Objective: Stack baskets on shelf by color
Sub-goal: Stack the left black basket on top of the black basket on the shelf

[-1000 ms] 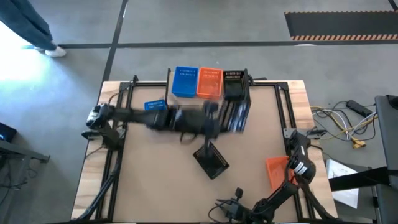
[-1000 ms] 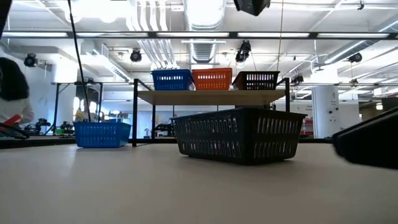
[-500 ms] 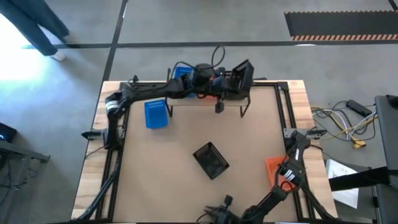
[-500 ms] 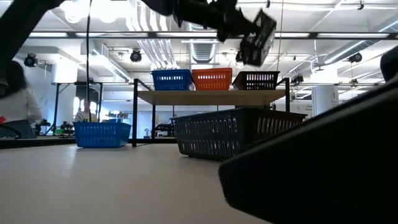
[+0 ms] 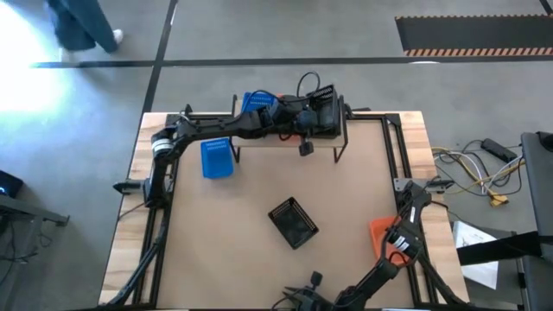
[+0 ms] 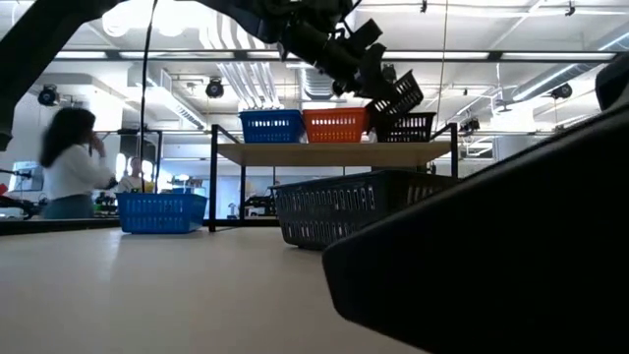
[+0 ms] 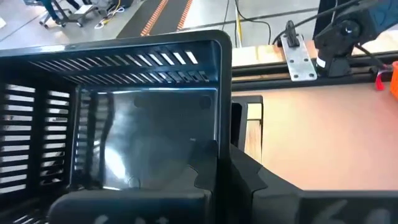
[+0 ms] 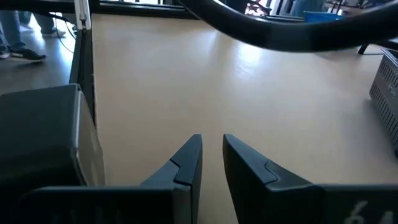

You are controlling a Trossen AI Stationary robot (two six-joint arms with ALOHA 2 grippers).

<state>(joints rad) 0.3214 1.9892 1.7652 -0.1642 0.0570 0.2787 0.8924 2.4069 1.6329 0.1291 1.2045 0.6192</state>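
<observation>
The shelf (image 6: 334, 152) stands at the table's far edge and carries a blue basket (image 6: 272, 125), an orange basket (image 6: 335, 125) and a black basket (image 6: 413, 128) side by side. My left gripper (image 6: 369, 74) reaches over the shelf's right end, shut on another black basket (image 6: 398, 93) that hangs tilted just above the black one. Three more baskets rest on the tabletop: a blue one (image 5: 216, 158), a black one (image 5: 294, 222) and an orange one (image 5: 384, 238). My right gripper (image 8: 211, 140) hovers low by the near edge, a narrow gap between its fingers and nothing in it. My left gripper pinches one side wall of the black basket (image 7: 221, 124) at its rim, one finger (image 7: 202, 165) inside the basket and one outside. It comes slanting down from the table's left. The basket is tilted over the shelf's black basket; whether its low corner touches that one cannot be told.
Black rails (image 5: 393, 147) frame the tabletop. My right arm (image 6: 511, 256) fills the low view's right foreground. A person (image 6: 69, 172) stands in the room behind the table. Bare tabletop lies between the shelf and the loose baskets.
My left gripper has swung the black basket from above the table's middle toward the far edge and then down over the shelf's right end, where it now hangs tilted over the black basket there. My right arm has shifted along the near edge, in front of the low camera.
</observation>
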